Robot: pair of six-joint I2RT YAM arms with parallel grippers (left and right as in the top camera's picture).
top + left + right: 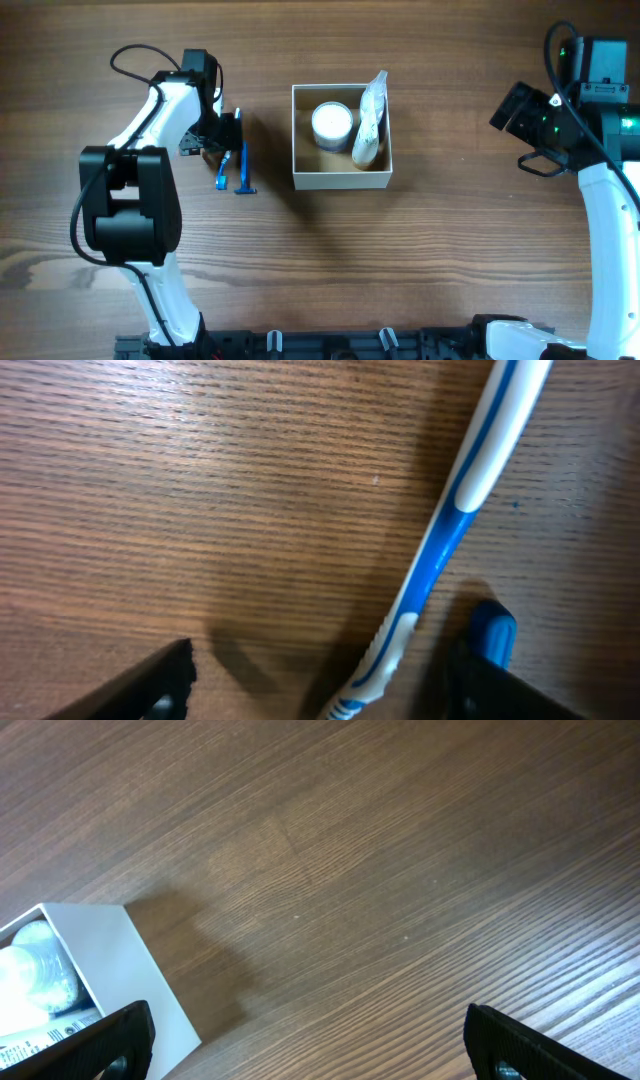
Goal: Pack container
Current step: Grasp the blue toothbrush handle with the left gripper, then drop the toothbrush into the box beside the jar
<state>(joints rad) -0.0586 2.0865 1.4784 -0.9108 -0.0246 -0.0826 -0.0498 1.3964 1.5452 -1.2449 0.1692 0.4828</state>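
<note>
Container [340,181] mid-table between the arms, jar [332,123] and pouch [370,125] inside, looks light with flexy cardboard walls, so I'd pinch a wall near a corner; left gripper [226,132] spread over the toothbrush [450,530], right gripper [310,1040] spread too, both empty.

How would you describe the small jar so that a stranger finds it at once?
Find the square white cardboard box in the middle of the wooden table. Inside, in its left half, sits the jar: round with a flat white lid, unlike the long pale pouch leaning beside it.
</note>
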